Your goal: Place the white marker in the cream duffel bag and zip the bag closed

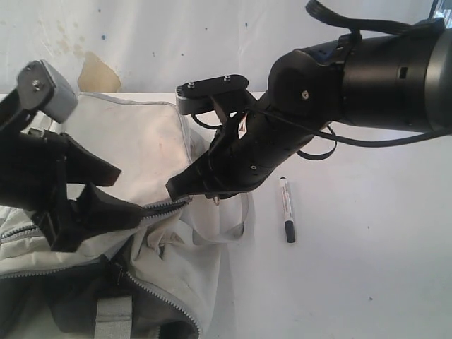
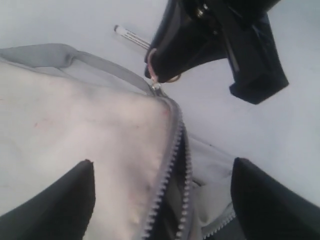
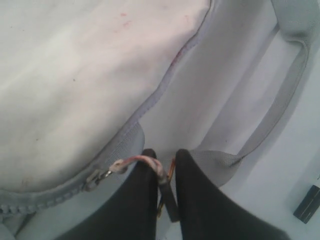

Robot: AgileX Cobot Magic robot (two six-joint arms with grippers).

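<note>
Marker point(image 1: 286, 210) lies beside bag point(image 1: 134, 148) while right end effector point(image 3: 164, 172) apparently pinches zipper pull point(image 3: 135, 161).

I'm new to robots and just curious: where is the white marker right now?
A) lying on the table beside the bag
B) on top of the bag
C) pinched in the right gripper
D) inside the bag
A: the white marker lies on the table right of the cream duffel bag, nothing touching it.

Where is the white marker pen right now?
In the exterior view the white marker lies on the white table, right of centre, beside the grey strap of the cream duffel bag, not inside it.
</note>
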